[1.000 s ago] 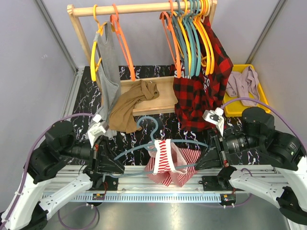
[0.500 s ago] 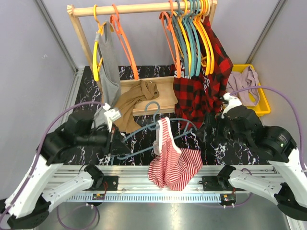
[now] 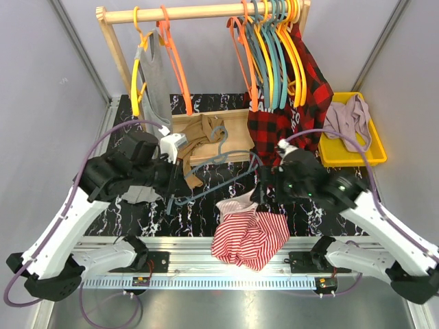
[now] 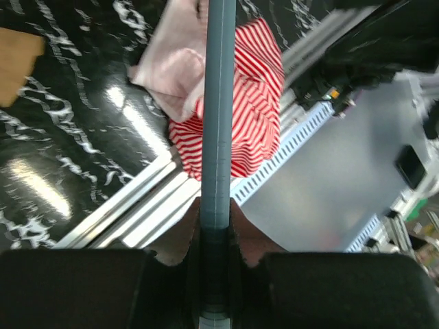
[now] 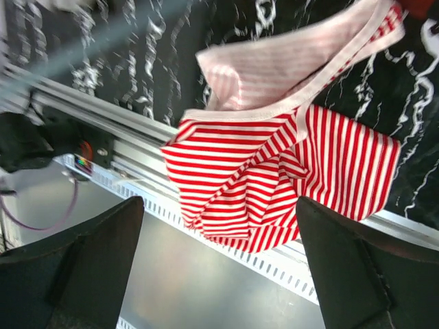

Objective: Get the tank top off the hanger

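The red-and-white striped tank top lies in a crumpled heap at the table's near edge, its pale inside showing at the top. It also shows in the left wrist view and the right wrist view. The teal hanger hangs bare in the air above the table, tilted, with its hook towards the rack. My left gripper is shut on the hanger's lower bar, which runs straight out from the jaws. Just above the heap's far side, my right gripper stands wide open and holds nothing.
A wooden rack at the back carries orange, yellow and teal hangers, a grey top and a red plaid shirt. A brown garment lies on the rack's base. A yellow tray at the right holds a mauve garment.
The right gripper has opened and let go. The left gripper has carried the hanger down and back towards the rack. The tank top has slid off it and dropped into a heap.
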Action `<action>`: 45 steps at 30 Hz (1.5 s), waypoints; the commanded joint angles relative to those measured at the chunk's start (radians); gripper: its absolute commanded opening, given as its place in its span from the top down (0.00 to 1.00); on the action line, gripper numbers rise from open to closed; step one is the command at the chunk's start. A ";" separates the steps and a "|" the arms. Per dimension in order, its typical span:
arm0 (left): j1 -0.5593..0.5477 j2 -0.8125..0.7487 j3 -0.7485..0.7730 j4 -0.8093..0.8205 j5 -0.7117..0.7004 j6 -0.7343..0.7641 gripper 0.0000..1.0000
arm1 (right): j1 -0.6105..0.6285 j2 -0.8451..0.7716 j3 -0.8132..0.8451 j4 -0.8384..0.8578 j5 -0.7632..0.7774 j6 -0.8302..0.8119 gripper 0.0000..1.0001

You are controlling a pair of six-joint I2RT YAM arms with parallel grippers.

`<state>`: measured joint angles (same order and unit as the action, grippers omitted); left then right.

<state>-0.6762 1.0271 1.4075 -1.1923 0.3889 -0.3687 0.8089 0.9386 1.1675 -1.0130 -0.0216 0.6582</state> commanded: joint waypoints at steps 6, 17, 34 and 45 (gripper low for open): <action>-0.002 -0.152 0.082 -0.069 -0.431 -0.067 1.00 | 0.212 0.175 -0.155 0.139 -0.028 0.082 0.00; -0.002 -0.291 -0.021 -0.020 -0.515 -0.154 1.00 | 0.315 0.606 -0.388 0.407 0.023 0.374 0.00; -0.002 -0.285 -0.096 0.071 -0.364 -0.141 1.00 | -0.067 0.002 -0.328 -0.238 0.543 0.576 1.00; -0.002 -0.219 -0.073 0.074 -0.295 -0.128 1.00 | -0.478 -0.072 -0.068 -0.161 0.772 0.508 1.00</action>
<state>-0.6769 0.7887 1.3083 -1.1961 0.0357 -0.5148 0.4858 0.8288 0.9657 -1.2881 0.5911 1.3041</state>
